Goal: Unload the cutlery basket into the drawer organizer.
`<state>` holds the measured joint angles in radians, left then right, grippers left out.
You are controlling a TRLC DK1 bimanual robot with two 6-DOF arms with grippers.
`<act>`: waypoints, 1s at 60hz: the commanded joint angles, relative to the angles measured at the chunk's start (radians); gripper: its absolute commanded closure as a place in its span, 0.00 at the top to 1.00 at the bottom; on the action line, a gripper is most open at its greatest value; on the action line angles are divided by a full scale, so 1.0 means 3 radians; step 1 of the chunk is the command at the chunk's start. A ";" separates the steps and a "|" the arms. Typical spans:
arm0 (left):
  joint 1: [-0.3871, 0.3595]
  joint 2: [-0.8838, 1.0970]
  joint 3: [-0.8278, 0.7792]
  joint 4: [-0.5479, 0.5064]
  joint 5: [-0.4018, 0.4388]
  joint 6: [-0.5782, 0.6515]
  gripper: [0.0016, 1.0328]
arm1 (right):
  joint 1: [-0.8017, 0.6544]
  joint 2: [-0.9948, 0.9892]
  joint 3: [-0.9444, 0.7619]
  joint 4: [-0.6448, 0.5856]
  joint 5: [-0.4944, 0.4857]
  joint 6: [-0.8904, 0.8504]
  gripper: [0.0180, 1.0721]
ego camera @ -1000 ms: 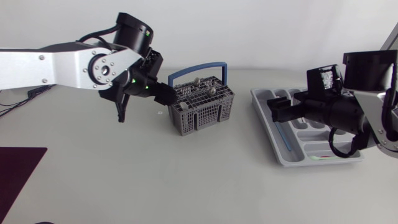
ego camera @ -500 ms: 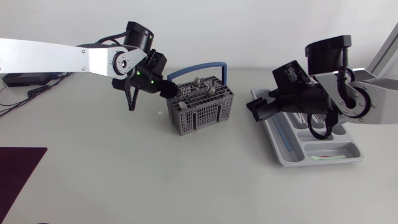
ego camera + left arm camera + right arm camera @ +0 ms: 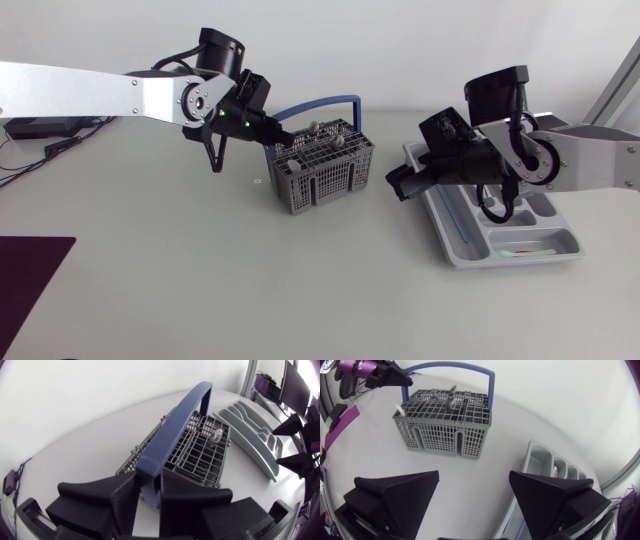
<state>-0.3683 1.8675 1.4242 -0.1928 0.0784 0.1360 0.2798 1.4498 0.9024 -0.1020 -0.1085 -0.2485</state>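
left gripper clamped on the blue handle of the basket | right gripper fingers wide apart, holding nothing, between basket and organizer | basket upright on table, cutlery inside

basket top — handle arches over | beside organizer — right jaws hover

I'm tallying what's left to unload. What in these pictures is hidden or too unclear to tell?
Head view: basket walls hide cutlery below its tips; count unclear.
Head view: right arm covers the middle slots of the organizer.
Head view: small item in its nearest slot, too tiny to identify.
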 commanded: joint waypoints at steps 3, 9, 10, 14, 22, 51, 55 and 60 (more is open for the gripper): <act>0.0006 -0.0012 -0.0130 -0.0175 0.0143 0.0007 0.17 | 0.0029 0.0020 0.0070 -0.0023 -0.0022 -0.0071 0.96; 0.0011 -0.0166 -0.0304 -0.0252 0.0255 0.0140 0.17 | 0.0044 0.0010 0.0060 -0.0023 -0.0022 -0.0071 0.96; 0.0011 -0.0207 -0.0350 -0.0283 0.0281 0.0181 0.17 | 0.0054 0.0004 0.0055 -0.0028 -0.0022 -0.0071 0.96; 0.0011 -0.0350 -0.0488 -0.0339 0.0327 0.0252 0.17 | 0.0064 -0.0006 0.0040 -0.0033 -0.0022 -0.0077 0.96; 0.0052 -0.0703 -0.0744 -0.0533 0.0506 0.0365 0.17 | 0.0080 -0.0047 -0.0022 -0.0038 -0.0017 -0.0077 0.96; 0.0174 -0.1388 -0.1204 -0.0814 0.0777 0.0626 0.78 | 0.0228 -0.0456 -0.0293 -0.0202 -0.0017 -0.0143 0.96; 0.0139 -0.1449 -0.1224 -0.0814 0.0818 0.0626 0.92 | 0.0233 -0.0481 -0.0298 -0.0222 -0.0017 -0.0143 0.96; 0.0139 -0.1613 -0.1265 -0.0820 0.0945 0.0615 0.95 | 0.0238 -0.0538 -0.0313 -0.0253 -0.0012 -0.0143 0.96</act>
<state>-0.3176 1.4441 1.0729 -0.4339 0.3367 0.3180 0.3447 1.3094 0.8398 -0.1612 -0.1081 -0.2783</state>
